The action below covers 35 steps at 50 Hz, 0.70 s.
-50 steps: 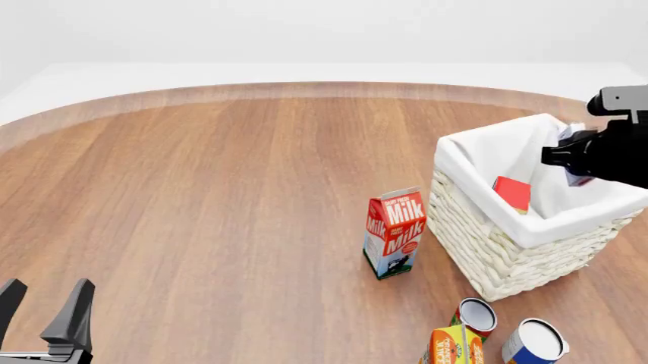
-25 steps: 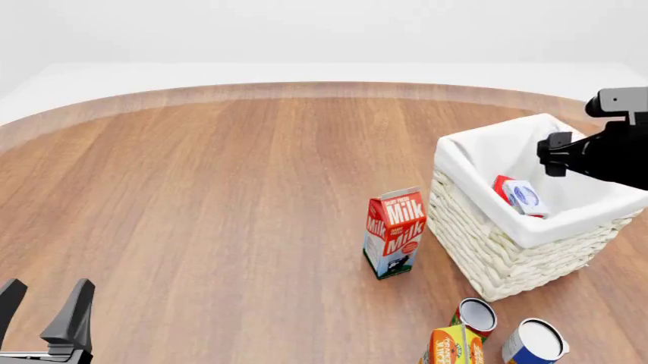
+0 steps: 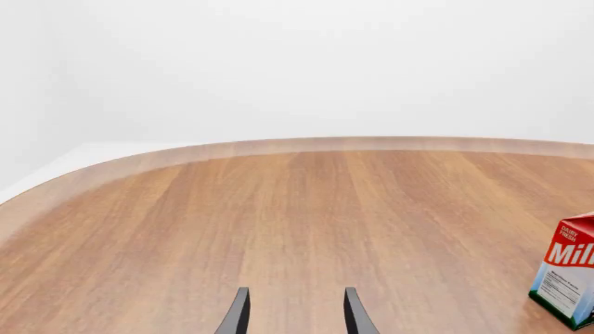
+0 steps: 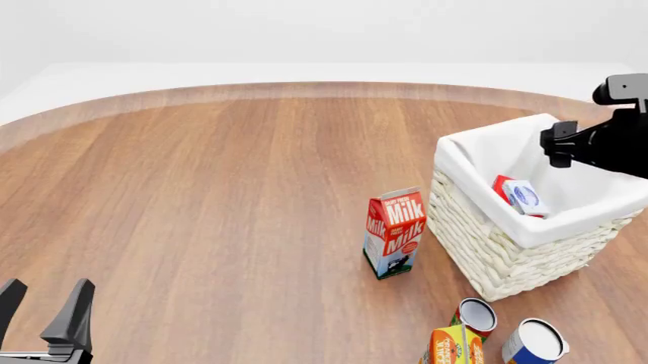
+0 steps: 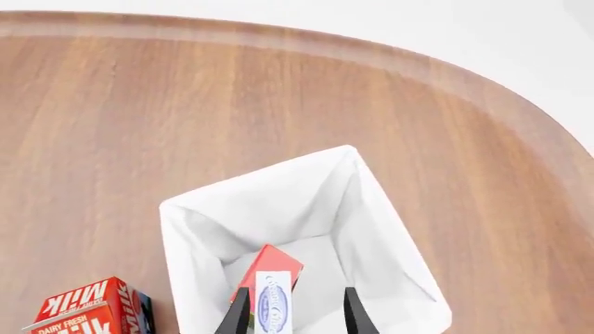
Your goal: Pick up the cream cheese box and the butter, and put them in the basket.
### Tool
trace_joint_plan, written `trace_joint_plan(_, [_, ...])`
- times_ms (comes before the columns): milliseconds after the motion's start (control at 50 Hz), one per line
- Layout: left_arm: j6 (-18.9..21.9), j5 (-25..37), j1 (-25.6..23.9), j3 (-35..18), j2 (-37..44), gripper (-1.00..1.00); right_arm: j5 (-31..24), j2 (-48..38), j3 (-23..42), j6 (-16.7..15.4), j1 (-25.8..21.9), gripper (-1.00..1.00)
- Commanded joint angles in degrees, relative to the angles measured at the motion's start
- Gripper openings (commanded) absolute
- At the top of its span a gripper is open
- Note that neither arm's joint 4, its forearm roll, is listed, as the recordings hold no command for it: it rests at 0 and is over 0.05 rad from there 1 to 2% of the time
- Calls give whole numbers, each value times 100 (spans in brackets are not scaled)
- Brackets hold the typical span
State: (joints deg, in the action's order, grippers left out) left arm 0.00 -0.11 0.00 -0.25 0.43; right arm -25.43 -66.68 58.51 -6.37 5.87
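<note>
The left tool (image 4: 45, 307) is waiting at the near left corner of the bench (image 4: 223, 189), with its two fingers standing apart and nothing between them. In the left wrist view only bare wood is lying ahead of these fingers, and the milk carton (image 4: 394, 233) is showing far to one side. This arm is having no work in the present step, so it is better that it is not reaching toward the carton.

The milk carton is standing upright just beside the basket (image 4: 476, 235), on its left. Inside the basket the butter (image 4: 503, 187) is leaning against the lining with one red end showing, and the cream cheese box (image 4: 526, 198) is lying against it, touching it, with its blue oval turned up. So both things of the task are sitting in the basket, and I judge the placing as done.

The right tool (image 5: 291, 309) is hanging above the basket opening with its fingers parted and holding nothing; in the right wrist view the cream cheese box is appearing between the two tips, but lower down, inside the basket. The step in hand is, to my judgement, the retreat. To do it well, the arm should be rising straight up with the fingers open, so that they are not catching the folded cloth on the rim, and only then be moving away to the right. The cans (image 4: 533, 343) and the orange carton (image 4: 454, 346) at the near edge are standing apart from this path.
</note>
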Motion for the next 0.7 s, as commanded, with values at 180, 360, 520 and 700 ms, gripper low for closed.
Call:
trace_joint_plan(180, [0,0,0,0,0,100,-442,493,360,-58,-425,100])
trace_joint_plan(360, [0,0,0,0,0,100,-670,701,521,-182,-714,100])
trace_joint_plan(520, [0,0,0,0,0,100,-929,939,725,-282,-948,100])
trace_joint_plan(700, [0,0,0,0,0,100,-1296,1363,1090,-563,-1609,100])
